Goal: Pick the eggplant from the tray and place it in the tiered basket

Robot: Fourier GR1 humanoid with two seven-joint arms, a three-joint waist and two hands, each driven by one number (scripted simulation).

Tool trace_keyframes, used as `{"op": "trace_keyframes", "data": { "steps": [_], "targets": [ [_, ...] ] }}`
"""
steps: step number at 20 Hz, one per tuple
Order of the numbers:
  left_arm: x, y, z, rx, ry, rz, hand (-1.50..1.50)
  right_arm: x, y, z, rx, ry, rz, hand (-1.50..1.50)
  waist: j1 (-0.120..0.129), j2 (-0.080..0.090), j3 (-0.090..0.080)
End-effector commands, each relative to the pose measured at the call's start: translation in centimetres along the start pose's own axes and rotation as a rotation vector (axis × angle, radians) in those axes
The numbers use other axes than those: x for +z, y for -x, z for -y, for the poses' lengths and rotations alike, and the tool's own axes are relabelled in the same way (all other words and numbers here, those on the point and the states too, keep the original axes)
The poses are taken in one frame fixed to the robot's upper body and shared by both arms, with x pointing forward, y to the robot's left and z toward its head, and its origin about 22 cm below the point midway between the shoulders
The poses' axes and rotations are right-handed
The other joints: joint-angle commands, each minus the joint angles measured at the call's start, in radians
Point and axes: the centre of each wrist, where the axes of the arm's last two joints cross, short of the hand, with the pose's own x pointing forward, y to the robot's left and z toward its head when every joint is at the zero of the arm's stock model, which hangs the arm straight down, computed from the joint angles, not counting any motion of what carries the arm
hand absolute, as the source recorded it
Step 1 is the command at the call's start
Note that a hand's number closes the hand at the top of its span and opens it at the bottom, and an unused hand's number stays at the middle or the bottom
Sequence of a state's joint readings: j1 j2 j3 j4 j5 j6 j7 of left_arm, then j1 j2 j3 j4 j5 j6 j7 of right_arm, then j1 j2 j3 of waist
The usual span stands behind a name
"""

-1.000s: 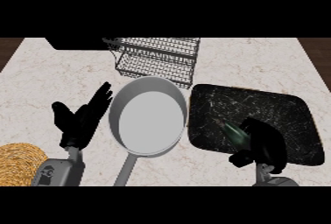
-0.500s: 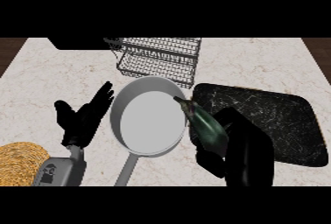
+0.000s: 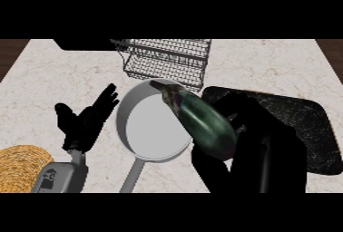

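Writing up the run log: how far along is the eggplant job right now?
Done: the eggplant is off the dark tray, gripped by the right hand. In hand: it is held tilted above the frying pan's right rim, stem toward the tiered basket. Left: carrying it to the basket and releasing. The left hand rests open beside the pan.

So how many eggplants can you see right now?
1. The eggplant is held by the right robot hand over the frying pan's right rim; none on the visible tray.

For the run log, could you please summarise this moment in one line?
right hand: holding eggplant over pan | left hand: open, resting | tiered basket: not reached
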State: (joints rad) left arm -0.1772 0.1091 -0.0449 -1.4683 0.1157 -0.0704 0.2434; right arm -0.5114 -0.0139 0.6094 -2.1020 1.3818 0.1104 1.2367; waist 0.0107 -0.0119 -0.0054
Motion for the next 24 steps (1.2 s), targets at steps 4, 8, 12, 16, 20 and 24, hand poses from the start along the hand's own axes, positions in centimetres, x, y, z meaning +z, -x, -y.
{"op": "trace_keyframes", "data": {
  "steps": [4, 8, 12, 16, 20, 24],
  "targets": [
    [-0.8, -0.4, 0.9, -0.006, 0.021, -0.012, 0.0, -3.5, -4.5, 0.8, 0.106, 0.002, -0.171, 1.5, 0.018, 0.006, 0.0],
    [-0.2, -0.3, 0.3, -0.008, 0.038, -0.007, 0.0, -7.0, -6.7, 0.7, 0.144, -0.013, -0.187, 1.5, 0.036, 0.005, 0.0],
    [-1.4, -1.2, 1.4, -0.007, 0.039, 0.032, 0.0, -11.0, -9.1, 0.6, 0.088, 0.002, -0.236, 1.5, 0.041, 0.016, 0.001],
    [-1.0, -0.8, 1.7, -0.008, 0.046, 0.034, 0.0, -13.5, -11.2, -0.2, 0.074, -0.014, -0.267, 1.5, 0.049, 0.018, 0.002],
    [-0.8, -0.5, 2.0, -0.019, 0.046, 0.026, 0.0, -16.8, -12.3, -0.4, 0.043, -0.03, -0.298, 1.5, 0.047, 0.02, 0.003],
    [-1.1, -0.9, 1.3, -0.007, 0.043, 0.042, 0.0, -19.7, -10.9, -3.6, 0.009, -0.039, -0.278, 1.5, 0.046, 0.028, 0.003]
  ]
}}
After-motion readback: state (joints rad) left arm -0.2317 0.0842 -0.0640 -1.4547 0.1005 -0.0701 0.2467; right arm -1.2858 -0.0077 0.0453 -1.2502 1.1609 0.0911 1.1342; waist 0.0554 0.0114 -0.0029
